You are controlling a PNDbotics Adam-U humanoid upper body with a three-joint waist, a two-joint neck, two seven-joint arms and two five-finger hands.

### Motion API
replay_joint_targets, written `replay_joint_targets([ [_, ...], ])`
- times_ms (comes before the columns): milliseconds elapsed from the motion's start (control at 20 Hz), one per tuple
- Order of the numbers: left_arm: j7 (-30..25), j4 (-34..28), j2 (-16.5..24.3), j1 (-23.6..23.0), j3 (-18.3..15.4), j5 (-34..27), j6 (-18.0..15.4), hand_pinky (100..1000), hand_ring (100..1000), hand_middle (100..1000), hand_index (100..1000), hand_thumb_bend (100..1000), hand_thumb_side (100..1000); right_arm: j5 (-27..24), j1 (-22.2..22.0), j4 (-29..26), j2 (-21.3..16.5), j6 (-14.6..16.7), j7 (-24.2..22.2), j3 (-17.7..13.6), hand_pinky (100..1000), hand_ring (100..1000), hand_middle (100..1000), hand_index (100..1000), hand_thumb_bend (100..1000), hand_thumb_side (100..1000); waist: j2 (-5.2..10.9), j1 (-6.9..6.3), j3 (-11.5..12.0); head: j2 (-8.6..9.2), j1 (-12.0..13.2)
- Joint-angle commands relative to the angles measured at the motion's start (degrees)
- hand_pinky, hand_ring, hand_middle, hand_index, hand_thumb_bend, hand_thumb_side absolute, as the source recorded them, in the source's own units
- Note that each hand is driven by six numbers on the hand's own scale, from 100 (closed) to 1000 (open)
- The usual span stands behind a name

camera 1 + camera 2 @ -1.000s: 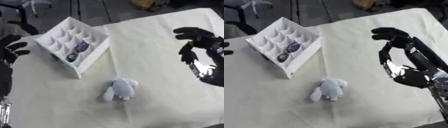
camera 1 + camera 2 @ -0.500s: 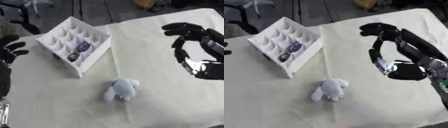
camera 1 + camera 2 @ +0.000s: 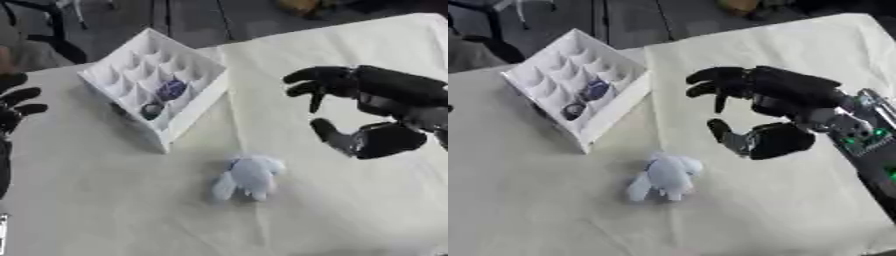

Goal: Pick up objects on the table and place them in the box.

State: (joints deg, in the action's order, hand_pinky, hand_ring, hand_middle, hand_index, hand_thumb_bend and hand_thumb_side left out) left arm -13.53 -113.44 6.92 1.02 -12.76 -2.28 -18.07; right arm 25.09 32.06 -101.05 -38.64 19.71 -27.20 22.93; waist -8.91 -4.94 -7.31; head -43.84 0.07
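Since one second ago the right hand (image 3: 776, 117) has moved from the table's right edge toward the middle, and it now hangs above the cloth to the right of the box (image 3: 160, 89) and up-right of the plush toy (image 3: 248, 175). Its fingers (image 3: 710, 82) are spread and slightly bent, the thumb stands apart below them, and it holds nothing. The toy, pale blue-white, lies on the table (image 3: 105, 210) just below the lower right corner of the box, not touching it and not touching the hand. The box is white with many small cups, and it sits tilted; two dark roundish things (image 3: 171, 90) lie in cups near its lower right side. The left hand (image 3: 16, 107) shows at the left border, left of the box, open with fingers spread and empty. Between the toy and the right hand is bare cloth. Below the toy the cloth is also bare down to the near edge.
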Motion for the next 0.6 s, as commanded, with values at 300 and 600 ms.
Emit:
replay_joint_targets([
  [300,-0.41,-1.15,0.74,0.60,0.21,-0.51,-0.09,732,798,816,894,256,983,8.94,2.03,6.99,2.16,6.29,-1.06,1.41,836,768,972,983,291,820,-0.59,-0.62,0.45,-0.28,-0.34],
  [600,-0.67,-1.15,0.67,0.68,0.43,-0.64,-0.13,733,798,815,895,254,985,13.46,2.95,10.39,4.26,8.95,-0.74,2.47,836,771,959,973,346,840,-0.71,-0.85,0.71,-0.28,-0.52],
])
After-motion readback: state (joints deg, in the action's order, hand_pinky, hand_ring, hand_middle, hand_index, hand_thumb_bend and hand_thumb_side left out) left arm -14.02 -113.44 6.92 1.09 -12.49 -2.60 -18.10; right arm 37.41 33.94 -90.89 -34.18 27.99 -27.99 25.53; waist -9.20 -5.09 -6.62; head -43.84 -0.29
